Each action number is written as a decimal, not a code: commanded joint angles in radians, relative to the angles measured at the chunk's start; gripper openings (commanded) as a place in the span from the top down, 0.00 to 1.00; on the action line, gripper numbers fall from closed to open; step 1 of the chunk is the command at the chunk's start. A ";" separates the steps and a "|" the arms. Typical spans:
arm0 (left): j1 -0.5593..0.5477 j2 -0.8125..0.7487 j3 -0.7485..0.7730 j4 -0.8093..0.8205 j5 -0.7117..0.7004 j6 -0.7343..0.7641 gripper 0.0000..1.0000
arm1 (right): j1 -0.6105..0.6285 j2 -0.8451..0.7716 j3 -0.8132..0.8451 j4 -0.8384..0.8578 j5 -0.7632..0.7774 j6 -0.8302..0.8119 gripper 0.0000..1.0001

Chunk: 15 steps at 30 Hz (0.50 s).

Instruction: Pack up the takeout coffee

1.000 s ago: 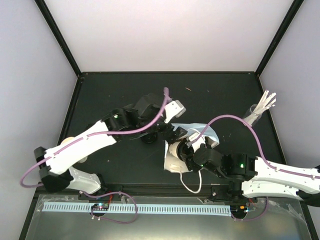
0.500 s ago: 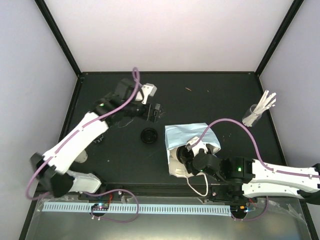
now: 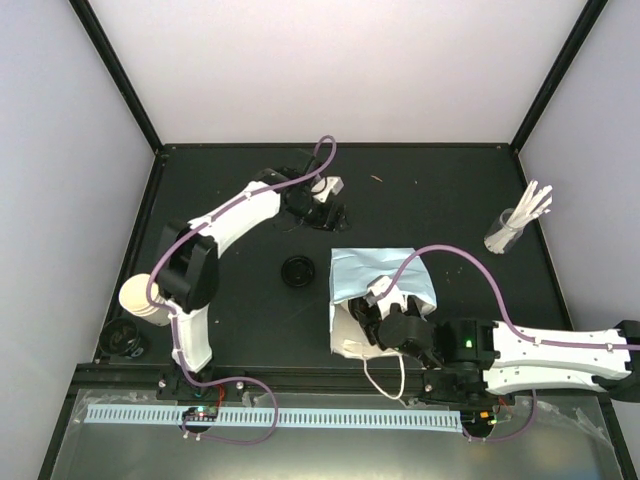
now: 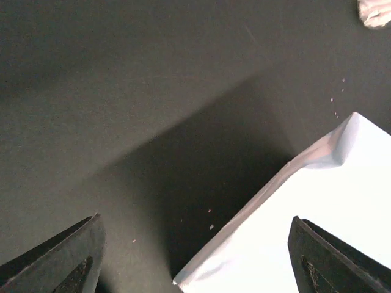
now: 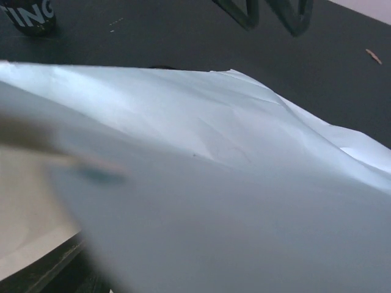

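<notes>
On the overhead view my left gripper (image 3: pixel 334 212) sits in the upper middle of the frame, over bare black table (image 3: pixel 450 190) just above the light-blue bag (image 3: pixel 372 268). My right gripper (image 3: pixel 372 322) is at the bag's lower edge, low and centre-right, and I cannot tell from here whether it pinches the paper. A loose black lid (image 3: pixel 297 271) lies flat just left of the bag, apart from it. A stack of cream cups (image 3: pixel 137 297) stands at the far left edge of the table, beside the left arm's upright link and well away from the bag. The glass of white sticks (image 3: pixel 515 226) is at the right edge. On the left wrist view both fingers (image 4: pixel 61 256) sit in the bottom corners, spread wide with only table and a pale bag corner between them: released. On the right wrist view the bag fills nearly the whole frame and my own fingers are hidden, so the grip is unclear; a dark round object with white lettering (image 5: pixel 29 15) shows upper left.
</notes>
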 commanded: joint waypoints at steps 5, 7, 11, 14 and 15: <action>-0.007 0.165 0.092 0.017 0.144 0.047 0.20 | 0.013 0.042 -0.008 0.051 0.132 -0.023 0.49; -0.012 0.189 0.099 0.014 0.164 0.048 0.21 | 0.013 0.047 -0.013 0.074 0.138 -0.041 0.49; -0.030 0.229 0.113 -0.004 0.208 0.048 0.29 | 0.013 0.069 -0.026 0.120 0.149 -0.068 0.49; -0.043 0.238 0.111 -0.014 0.216 0.038 0.34 | 0.013 0.085 -0.039 0.159 0.149 -0.098 0.49; -0.046 0.241 0.109 -0.020 0.220 0.035 0.37 | 0.014 0.094 -0.043 0.169 0.150 -0.108 0.49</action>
